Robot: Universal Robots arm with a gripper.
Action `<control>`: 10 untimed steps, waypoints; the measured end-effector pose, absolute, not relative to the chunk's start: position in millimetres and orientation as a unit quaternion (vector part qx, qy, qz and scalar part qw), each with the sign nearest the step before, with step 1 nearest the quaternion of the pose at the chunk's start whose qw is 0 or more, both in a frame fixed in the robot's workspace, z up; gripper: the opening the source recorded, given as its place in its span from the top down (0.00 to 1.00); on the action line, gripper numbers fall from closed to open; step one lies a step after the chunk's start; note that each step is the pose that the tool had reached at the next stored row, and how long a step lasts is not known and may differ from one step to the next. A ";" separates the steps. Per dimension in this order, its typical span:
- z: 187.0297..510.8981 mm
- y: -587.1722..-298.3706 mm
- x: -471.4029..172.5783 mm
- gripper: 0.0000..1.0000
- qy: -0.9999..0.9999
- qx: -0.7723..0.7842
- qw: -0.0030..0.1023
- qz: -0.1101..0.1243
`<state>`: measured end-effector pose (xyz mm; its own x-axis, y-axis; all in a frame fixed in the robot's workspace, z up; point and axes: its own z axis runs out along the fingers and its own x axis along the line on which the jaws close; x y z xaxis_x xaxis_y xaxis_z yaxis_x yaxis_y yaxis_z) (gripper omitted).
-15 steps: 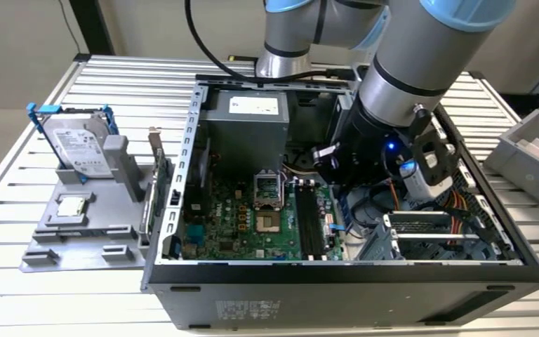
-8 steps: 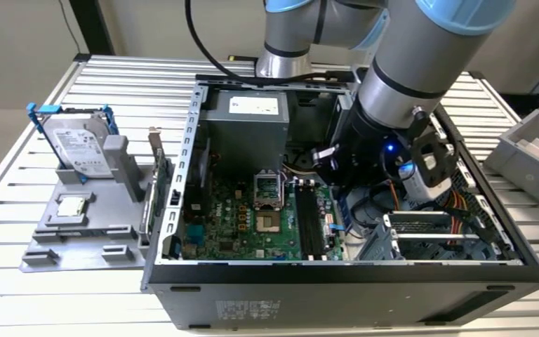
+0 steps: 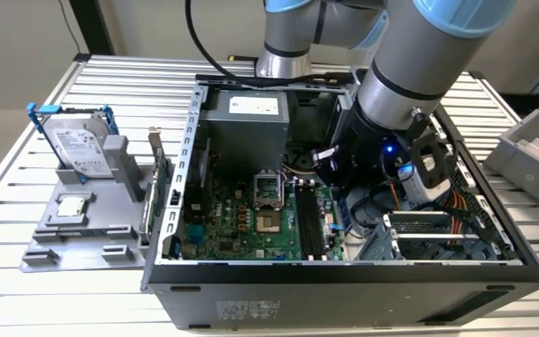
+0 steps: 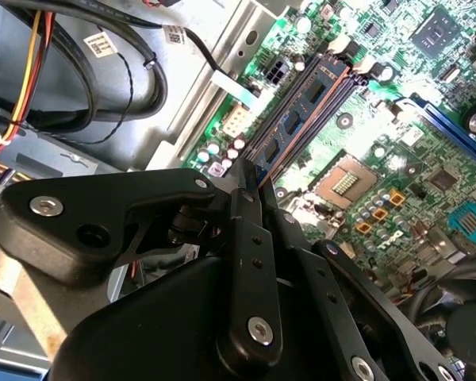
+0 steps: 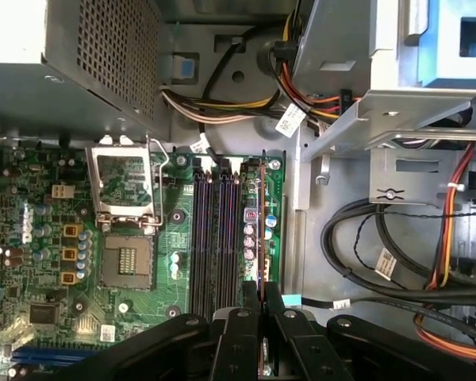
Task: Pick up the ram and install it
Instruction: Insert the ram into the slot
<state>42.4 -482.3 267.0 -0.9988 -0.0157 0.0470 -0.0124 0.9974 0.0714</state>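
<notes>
Exterior view, left to right: silver hard drive in blue brackets [image 3: 78, 144] on the slatted metal counter [image 3: 26, 281], then the open black computer case [image 3: 344, 295]. The black hand [image 5: 260, 298] grips the long blue ram stick [image 4: 297, 111] edge-on, closed narrow, poised over the motherboard's memory slots [image 5: 214, 238], toward 3 o'clock of the CPU socket [image 5: 127, 194]. Judgement: keep stick parallel to slot, press evenly.

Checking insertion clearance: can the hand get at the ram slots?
Probably yes. The hand, shut on the ram, hangs close above the slots; the cables lie aside.
</notes>
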 end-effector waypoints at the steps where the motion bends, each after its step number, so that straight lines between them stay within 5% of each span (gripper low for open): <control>1: 266.8 -482.3 42.4 1.00 -0.999 0.007 0.024 -0.036; 10: 264.7 -482.3 42.4 1.00 -0.999 0.007 0.024 -0.036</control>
<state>42.4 -482.3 264.7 -0.9988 -0.0157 0.0470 -0.0123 0.9974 0.0714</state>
